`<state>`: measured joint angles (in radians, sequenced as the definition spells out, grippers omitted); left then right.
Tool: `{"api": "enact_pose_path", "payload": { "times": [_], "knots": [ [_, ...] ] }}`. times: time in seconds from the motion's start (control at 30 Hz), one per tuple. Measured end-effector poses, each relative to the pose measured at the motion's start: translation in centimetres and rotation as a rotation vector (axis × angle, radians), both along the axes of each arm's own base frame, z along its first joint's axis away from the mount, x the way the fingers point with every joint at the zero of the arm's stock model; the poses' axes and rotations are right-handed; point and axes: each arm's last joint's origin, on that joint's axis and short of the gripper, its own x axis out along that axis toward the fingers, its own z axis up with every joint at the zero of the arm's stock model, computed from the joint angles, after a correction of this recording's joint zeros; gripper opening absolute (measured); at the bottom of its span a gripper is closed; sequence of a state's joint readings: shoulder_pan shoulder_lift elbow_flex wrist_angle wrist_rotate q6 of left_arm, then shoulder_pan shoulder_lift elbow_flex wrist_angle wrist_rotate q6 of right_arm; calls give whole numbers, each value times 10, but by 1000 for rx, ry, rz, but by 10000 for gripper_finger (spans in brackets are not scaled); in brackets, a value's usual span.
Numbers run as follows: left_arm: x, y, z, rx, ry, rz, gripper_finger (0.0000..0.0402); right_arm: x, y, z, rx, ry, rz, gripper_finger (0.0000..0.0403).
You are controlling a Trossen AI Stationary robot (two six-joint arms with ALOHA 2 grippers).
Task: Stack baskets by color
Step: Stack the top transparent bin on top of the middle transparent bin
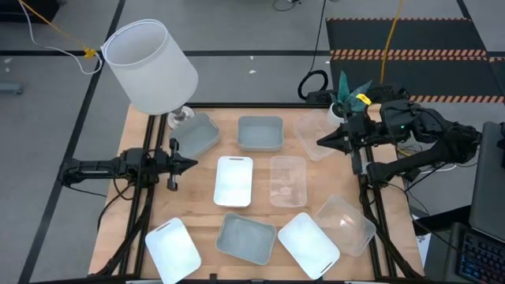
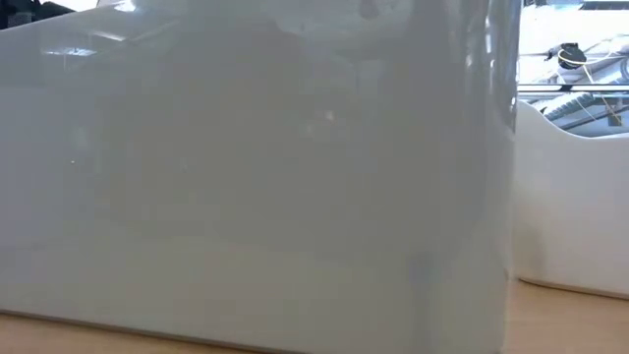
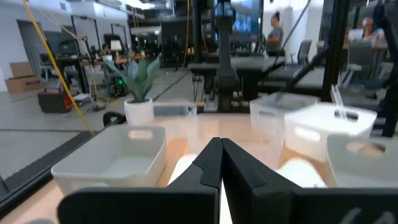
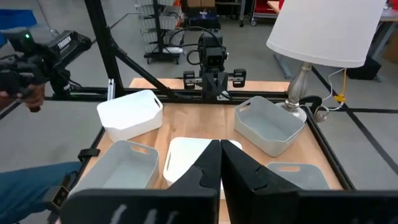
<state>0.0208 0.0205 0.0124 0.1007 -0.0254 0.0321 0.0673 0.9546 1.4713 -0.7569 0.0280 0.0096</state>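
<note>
Several baskets lie apart on the wooden table [image 1: 150, 207], each resting on its base. Three are grey-blue [image 1: 196, 134] [image 1: 260, 132] [image 1: 246, 237]. Three are white [image 1: 233, 181] [image 1: 172, 248] [image 1: 308, 243]. Three are clear [image 1: 316, 134] [image 1: 287, 180] [image 1: 346, 224]. My left gripper [image 1: 193, 163] is shut and level at the table's left edge, holding nothing. My right gripper [image 1: 319, 142] is shut and raised above the table's right side, over the far clear basket. Both wrist views show the fingers closed, left [image 3: 221, 163] and right [image 4: 219, 155].
A lamp with a big white shade [image 1: 150, 67] stands at the far left corner. A small potted plant [image 1: 347, 99] stands at the far right. In the low view the near grey-blue basket's wall [image 2: 256, 167] fills most of the picture, with a white basket [image 2: 570, 206] beside it.
</note>
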Motion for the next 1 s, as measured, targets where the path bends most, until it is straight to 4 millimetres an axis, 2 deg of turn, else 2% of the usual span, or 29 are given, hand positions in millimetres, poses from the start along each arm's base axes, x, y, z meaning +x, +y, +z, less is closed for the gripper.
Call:
{"api": "enact_pose_path", "payload": {
  "times": [0.13, 0.3, 0.53, 0.67, 0.77, 0.87, 1.0],
  "knots": [
    [-4, 0, 20, -48, -44, -7, 8, 6, 0, -5, -45, -20, 14, 0],
    [-7, 0, 62, -84, -1, -9, 8, 12, 1, -16, -94, -1, 31, 0],
    [-3, 0, 143, -100, 135, -7, 7, 18, 1, -29, -103, 31, 18, 0],
    [7, -3, 193, -96, 193, -27, 8, 18, -1, -30, -102, 34, -34, 0],
    [19, -6, 224, -93, 249, -51, 8, 18, -1, -30, -69, 34, -61, 0],
    [33, -11, 242, -83, 332, -80, 8, 18, -1, -30, -48, 35, -67, 0],
    [55, -20, 249, -70, 422, -128, 8, 19, -1, -31, -43, 47, -68, 0]
  ]
}}
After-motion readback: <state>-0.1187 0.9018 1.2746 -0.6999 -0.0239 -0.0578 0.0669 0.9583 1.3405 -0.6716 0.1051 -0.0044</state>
